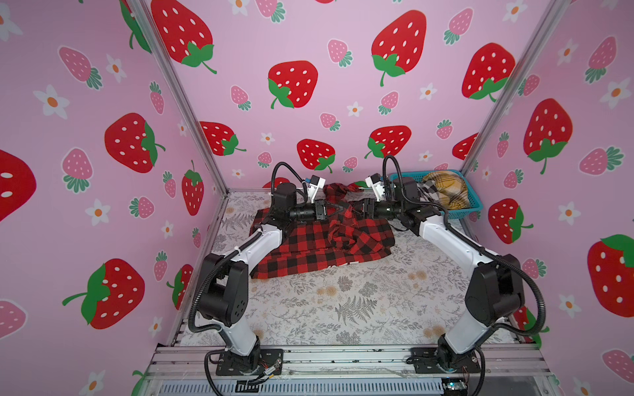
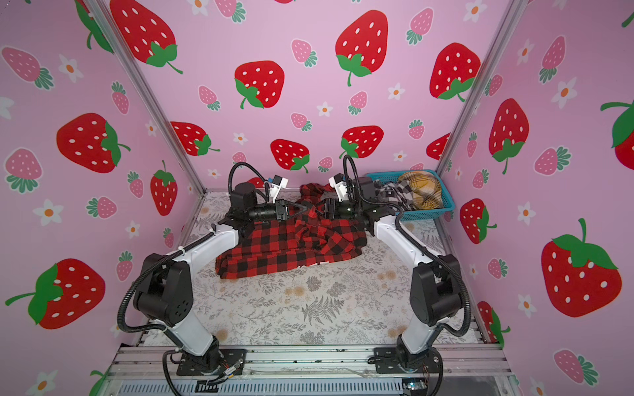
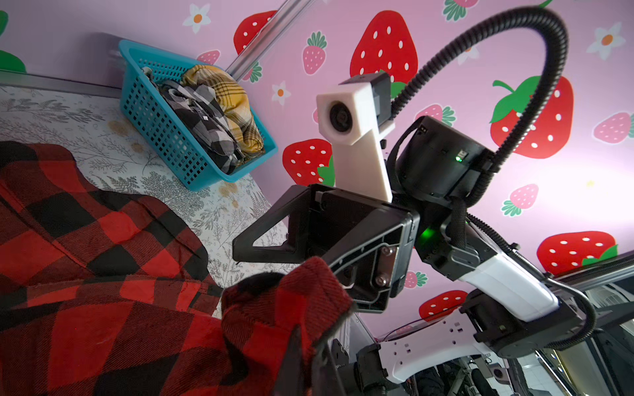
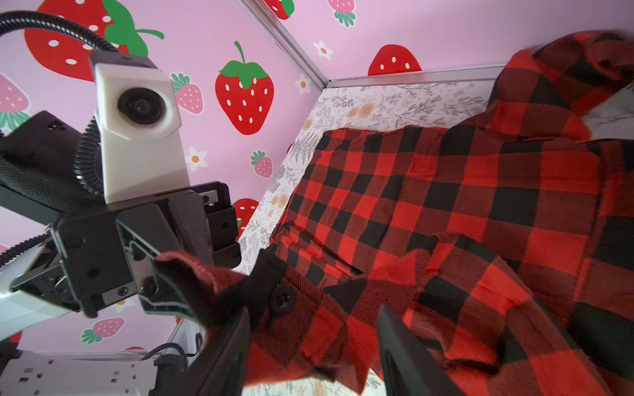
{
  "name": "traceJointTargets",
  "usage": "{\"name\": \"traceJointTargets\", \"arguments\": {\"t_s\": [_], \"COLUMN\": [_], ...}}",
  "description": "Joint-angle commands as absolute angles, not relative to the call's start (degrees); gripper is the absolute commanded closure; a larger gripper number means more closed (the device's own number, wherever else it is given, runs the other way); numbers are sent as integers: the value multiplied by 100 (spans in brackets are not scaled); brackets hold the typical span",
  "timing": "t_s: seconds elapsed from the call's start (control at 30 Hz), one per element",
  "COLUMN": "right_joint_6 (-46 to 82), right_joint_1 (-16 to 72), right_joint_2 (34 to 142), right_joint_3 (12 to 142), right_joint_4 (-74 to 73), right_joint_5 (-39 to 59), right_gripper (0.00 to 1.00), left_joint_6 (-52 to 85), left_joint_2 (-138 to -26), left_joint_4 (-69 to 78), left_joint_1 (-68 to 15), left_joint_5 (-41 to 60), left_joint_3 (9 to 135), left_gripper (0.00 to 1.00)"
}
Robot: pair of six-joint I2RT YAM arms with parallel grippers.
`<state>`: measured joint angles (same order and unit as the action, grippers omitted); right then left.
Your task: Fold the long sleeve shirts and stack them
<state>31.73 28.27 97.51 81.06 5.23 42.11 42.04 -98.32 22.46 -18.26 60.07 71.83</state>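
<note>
Flannel fold of the red-and-black shirt (image 1: 319, 240) pinched tight in left gripper (image 1: 339, 207), raised. Right gripper (image 4: 314, 312) faces it, jaws spread, same cloth lying between them. Shirt body rumpled on floral table (image 1: 343, 301), just beside turquoise basket (image 1: 470, 210). Inside basket: black-and-white shirt (image 2: 394, 192), mustard shirt (image 1: 446, 190).

Fern-print table (image 1: 343, 291) bears the red-and-black shirt (image 1: 308, 240); turquoise basket (image 1: 461, 213) at far right corner.
</note>
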Motion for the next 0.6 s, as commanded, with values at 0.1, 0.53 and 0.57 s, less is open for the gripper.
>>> {"name": "traceJointTargets", "arguments": {"t_s": [0.1, 0.53, 0.57], "right_joint_6": [3287, 3011, 2986], "right_joint_1": [2899, 2874, 2874], "right_joint_2": [9685, 8893, 8880], "right_joint_3": [8212, 7622, 7620], "right_joint_4": [168, 96, 96], "right_joint_5": [4628, 4615, 4680], "right_gripper": [32, 19, 19], "left_joint_6": [4325, 4369, 4383], "left_joint_2": [-9922, -9996, -10001], "left_joint_4": [2446, 2338, 2345], "left_joint_1": [-1823, -1670, -1669], "left_joint_5": [6442, 6730, 6789], "left_joint_3": [7457, 7519, 7530], "left_gripper": [100, 100, 100]}}
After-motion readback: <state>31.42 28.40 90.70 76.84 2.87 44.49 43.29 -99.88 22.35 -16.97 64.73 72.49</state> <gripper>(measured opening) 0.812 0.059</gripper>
